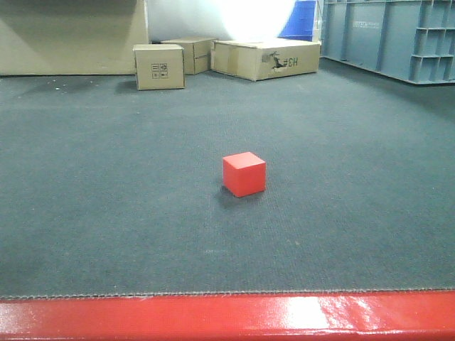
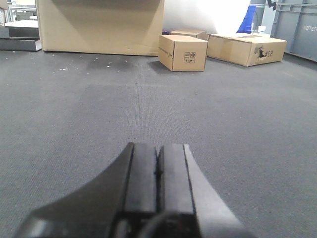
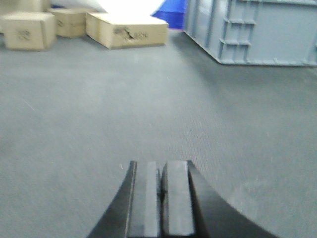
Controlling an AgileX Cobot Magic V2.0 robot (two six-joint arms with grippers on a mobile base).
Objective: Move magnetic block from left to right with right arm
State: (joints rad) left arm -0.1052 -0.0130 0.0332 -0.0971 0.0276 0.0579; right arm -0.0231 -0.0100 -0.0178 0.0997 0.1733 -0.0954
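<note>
The right tool (image 3: 161, 198) is pressed shut and holds nothing, so it could knock the block (image 1: 244, 174) away unless it opens first.

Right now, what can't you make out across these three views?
- Magnetic block: shows only in the front view; outside both wrist views, so its position relative to either gripper is unknown.
- Left gripper and right gripper: fingers closed together; bodies cut off by the bottom edge.
- Right wrist view: blurred, so print on the cardboard boxes is unreadable.
- Blue crate: cut off by the top and right edges in the front view.
</note>
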